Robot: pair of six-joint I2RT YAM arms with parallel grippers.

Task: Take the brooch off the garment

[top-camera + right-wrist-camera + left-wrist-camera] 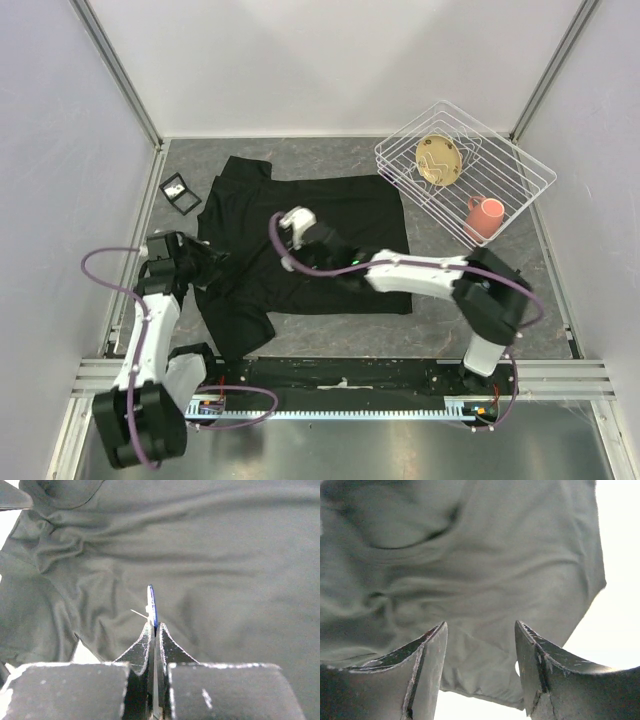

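Observation:
The black garment (340, 215) lies spread flat on the grey table. My right gripper (154, 626) is shut on the brooch (152, 602), a thin blue disc held edge-on with a fine pin sticking out to its left. It hangs just above the garment's wrinkled fabric (225, 555). From above, the right gripper (305, 255) sits over the shirt's middle; the brooch itself is too small to make out there. My left gripper (205, 262) is at the shirt's left sleeve. Its jaws (480, 625) stand open, with the sleeve fabric (485, 570) behind them and nothing gripped.
A white wire basket (520, 165) stands at the back right, holding a tan round object (440, 160) and a pink cup (485, 215). A small black-framed box (180, 193) lies left of the shirt's collar. Walls enclose the table on three sides.

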